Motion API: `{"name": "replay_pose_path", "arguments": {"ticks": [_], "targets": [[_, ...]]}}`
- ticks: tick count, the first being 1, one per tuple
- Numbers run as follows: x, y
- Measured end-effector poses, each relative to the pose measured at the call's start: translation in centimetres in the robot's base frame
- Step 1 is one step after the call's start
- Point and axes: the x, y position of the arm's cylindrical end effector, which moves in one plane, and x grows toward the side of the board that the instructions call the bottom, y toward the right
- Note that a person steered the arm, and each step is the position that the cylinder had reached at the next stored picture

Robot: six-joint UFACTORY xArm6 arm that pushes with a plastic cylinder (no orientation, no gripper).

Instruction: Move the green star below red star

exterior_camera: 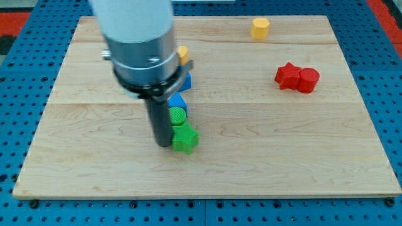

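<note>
My tip (164,144) touches the left flank of the small green star-shaped block (185,139) mid-worktop (282,157), well left of the red star-shaped block (287,75); no hand fitted; judged light, rigid, prone to pivot unless pushed centrally.

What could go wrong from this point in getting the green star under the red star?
1. My tip sits at the left edge of the green star, which touches the green cylinder; a push may drag that along.
2. The route to the red star is long, so the star could rotate and slip off the tip.
3. The red cylinder touches the red star; overshooting upward could knock both.
</note>
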Motion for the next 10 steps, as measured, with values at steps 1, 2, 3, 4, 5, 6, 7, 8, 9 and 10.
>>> {"name": "replay_pose_path", "arguments": {"ticks": [1,2,3,4,5,6,7,8,9,10], "targets": [[-1.0,3.7],[-1.8,8.1],[3.0,9.8],[4.6,11.3],[0.6,14.7],[-4.9,16.3],[0.5,16.7],[2.9,12.4],[-2.0,11.8],[-3.6,11.1]]}}
